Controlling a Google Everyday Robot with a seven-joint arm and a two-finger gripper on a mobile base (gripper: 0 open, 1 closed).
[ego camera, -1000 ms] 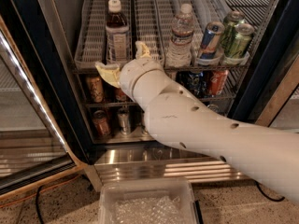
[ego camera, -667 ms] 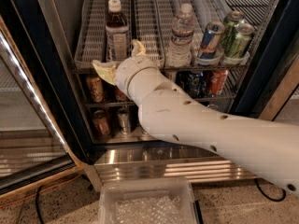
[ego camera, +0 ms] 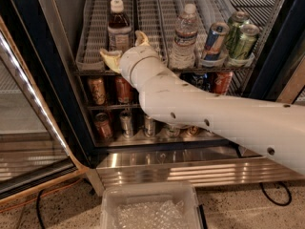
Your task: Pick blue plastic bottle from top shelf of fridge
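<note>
The blue plastic bottle [ego camera: 119, 30], with a white cap, dark reddish liquid and a pale label, stands at the front of the top shelf [ego camera: 93, 37] of the fridge [ego camera: 21, 56]. My gripper [ego camera: 126, 46] is just in front of the bottle's lower part, with its yellowish fingers [ego camera: 110, 58] spread to either side of the bottle's base. The fingers are open and hold nothing. My white arm crosses from the lower right and hides part of the racks below.
A clear ribbed water bottle [ego camera: 184, 36], a blue can [ego camera: 215, 39] and green cans [ego camera: 243, 38] stand to the right on the same shelf. Lower racks hold several cans [ego camera: 97, 89]. The open glass door [ego camera: 28, 123] is at left. A clear bin [ego camera: 150, 206] sits on the floor.
My gripper has moved left and forward, closer to the blue plastic bottle. Its fingers have stayed open.
</note>
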